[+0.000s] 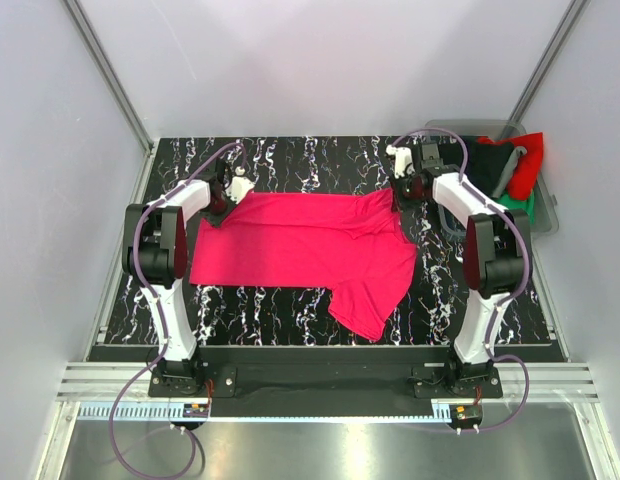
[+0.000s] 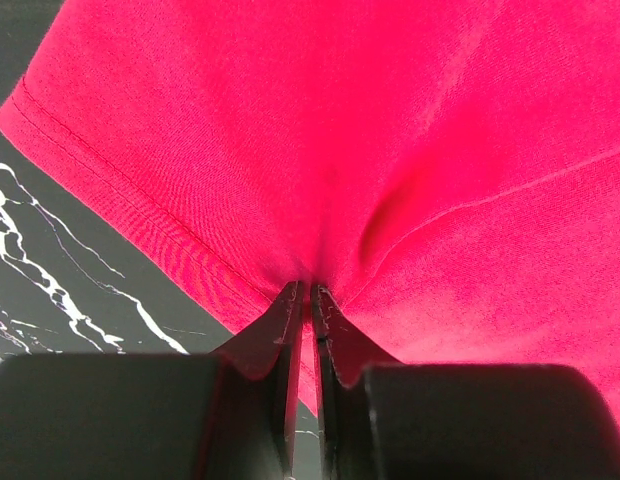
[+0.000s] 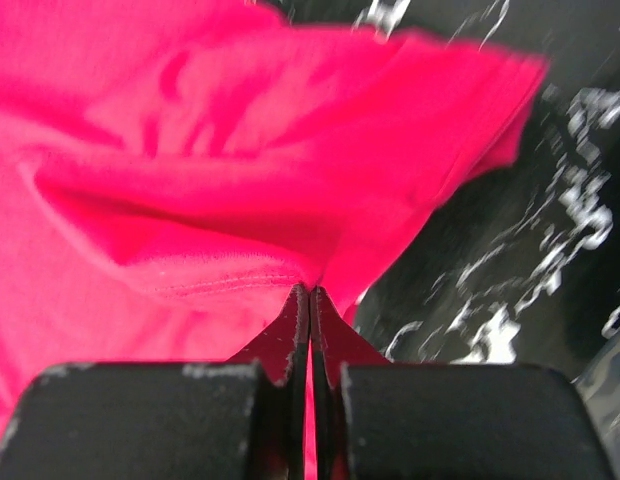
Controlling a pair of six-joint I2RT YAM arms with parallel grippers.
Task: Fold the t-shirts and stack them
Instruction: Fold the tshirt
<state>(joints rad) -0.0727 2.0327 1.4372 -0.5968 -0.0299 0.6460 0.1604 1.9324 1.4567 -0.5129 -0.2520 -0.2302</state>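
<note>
**Both grippers pinch the pink tee, left of the bin**

The pink tee [image 1: 300,245] lies spread on the marble table [image 1: 290,160], to the left of the bin [image 1: 546,205] and a little nearer the arm bases than it. The tee lies mostly flat, with soft creases at the end closest to the bin. One sleeve [image 1: 365,300] juts out at the near side, at the end toward the bin.

The right gripper [image 1: 398,192] sits at the tee's far corner on the bin side, just beside the bin's left wall. In the right wrist view its jaws are clenched on a bunched fold of pink cloth [image 3: 190,150], the gripper [image 3: 310,290] biting right at a stitched hem, with bare table [image 3: 510,250] showing toward the right.

The left gripper [image 1: 233,192] is at the tee's far corner away from the bin, well apart from it. In the left wrist view the gripper [image 2: 310,290] has its jaws closed on the cloth [image 2: 390,130] just inside the hemmed edge, and puckers fan out from the pinch. Marble [image 2: 50,270] shows past that edge.

Inside the bin lie more tees in a heap: a black tee [image 1: 485,155] at the left, a red tee [image 1: 530,160] draped at the far right, and a green tee [image 1: 522,207] at the near side.
</note>
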